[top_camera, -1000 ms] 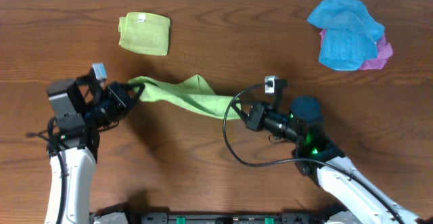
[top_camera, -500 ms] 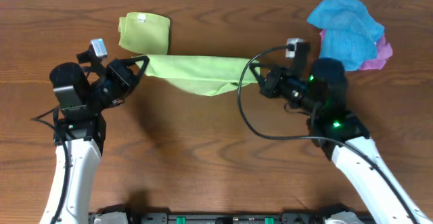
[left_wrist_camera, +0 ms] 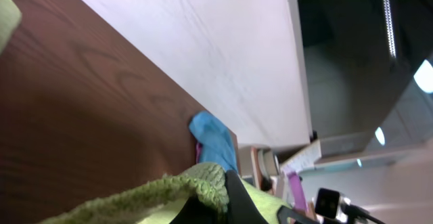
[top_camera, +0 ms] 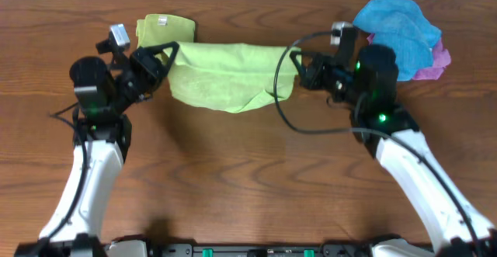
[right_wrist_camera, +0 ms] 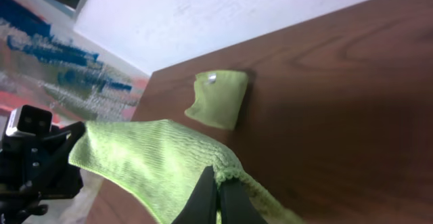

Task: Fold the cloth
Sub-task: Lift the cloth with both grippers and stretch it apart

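Observation:
A lime-green cloth hangs stretched in the air between my two grippers, sagging in the middle above the table. My left gripper is shut on its left corner; in the left wrist view the cloth wraps over the dark fingertips. My right gripper is shut on its right corner; in the right wrist view the cloth spreads left from the closed fingertips.
A folded green cloth lies at the back left, partly behind the held cloth, and shows in the right wrist view. A pile of blue and pink cloths sits at the back right. The wooden table spreads below.
Both grippers have lifted the cloth off the table and moved it toward the back, pulling it out wide and flat.

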Robot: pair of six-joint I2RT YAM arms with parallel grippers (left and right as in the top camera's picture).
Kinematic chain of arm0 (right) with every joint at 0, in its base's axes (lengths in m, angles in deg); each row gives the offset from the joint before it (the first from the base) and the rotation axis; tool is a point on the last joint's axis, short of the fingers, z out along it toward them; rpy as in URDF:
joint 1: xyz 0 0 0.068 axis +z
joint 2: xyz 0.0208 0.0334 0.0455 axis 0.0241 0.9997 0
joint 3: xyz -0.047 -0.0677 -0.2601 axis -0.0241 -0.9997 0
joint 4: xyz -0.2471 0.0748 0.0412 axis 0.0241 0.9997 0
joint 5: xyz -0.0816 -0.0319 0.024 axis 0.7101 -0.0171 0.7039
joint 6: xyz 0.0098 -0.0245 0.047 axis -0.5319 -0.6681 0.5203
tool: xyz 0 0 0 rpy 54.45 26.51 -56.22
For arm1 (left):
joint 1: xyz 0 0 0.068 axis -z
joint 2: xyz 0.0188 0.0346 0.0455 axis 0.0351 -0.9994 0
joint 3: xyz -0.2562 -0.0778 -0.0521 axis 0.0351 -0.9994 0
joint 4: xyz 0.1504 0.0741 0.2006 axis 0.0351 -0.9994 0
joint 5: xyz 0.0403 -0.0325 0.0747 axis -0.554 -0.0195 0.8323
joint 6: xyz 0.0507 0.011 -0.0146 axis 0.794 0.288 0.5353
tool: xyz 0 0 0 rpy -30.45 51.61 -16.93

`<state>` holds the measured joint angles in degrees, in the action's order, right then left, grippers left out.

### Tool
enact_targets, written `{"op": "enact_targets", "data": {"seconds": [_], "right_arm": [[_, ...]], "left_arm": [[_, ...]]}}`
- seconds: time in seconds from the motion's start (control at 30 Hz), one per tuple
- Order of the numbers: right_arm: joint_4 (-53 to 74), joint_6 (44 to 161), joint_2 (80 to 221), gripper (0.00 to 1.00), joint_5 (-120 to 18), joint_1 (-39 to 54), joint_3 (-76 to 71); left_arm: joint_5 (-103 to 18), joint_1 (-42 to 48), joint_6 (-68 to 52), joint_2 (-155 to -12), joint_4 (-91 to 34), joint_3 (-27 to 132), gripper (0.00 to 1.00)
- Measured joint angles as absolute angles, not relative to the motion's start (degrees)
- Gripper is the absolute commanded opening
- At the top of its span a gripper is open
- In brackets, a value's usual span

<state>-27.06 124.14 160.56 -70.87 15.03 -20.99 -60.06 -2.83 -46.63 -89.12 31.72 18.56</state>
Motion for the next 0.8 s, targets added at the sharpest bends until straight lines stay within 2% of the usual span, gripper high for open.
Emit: {"op": "enact_targets", "data": {"seconds": [0.27, 0.63, 0.8], "right_arm": [[-25.62, 123.00, 168.47, 0.01, -71.70, 12.34, -12.47], [-22.71, 119.79, 168.93, 0.01, -74.41, 10.00, -10.13], [-16.05, 117.53, 169.39, 0.01, -73.99, 10.02, -9.28]], "left_arm": [[-60.30, -2.79, -46.89, -97.67, 31.61, 26.78, 0.06], [-62.31, -2.09, -46.80, -99.64, 32.07, 30.89, 0.06], [-62.64, -1.80, -42.49, -99.66, 20.60, 31.63, 0.06]]}}
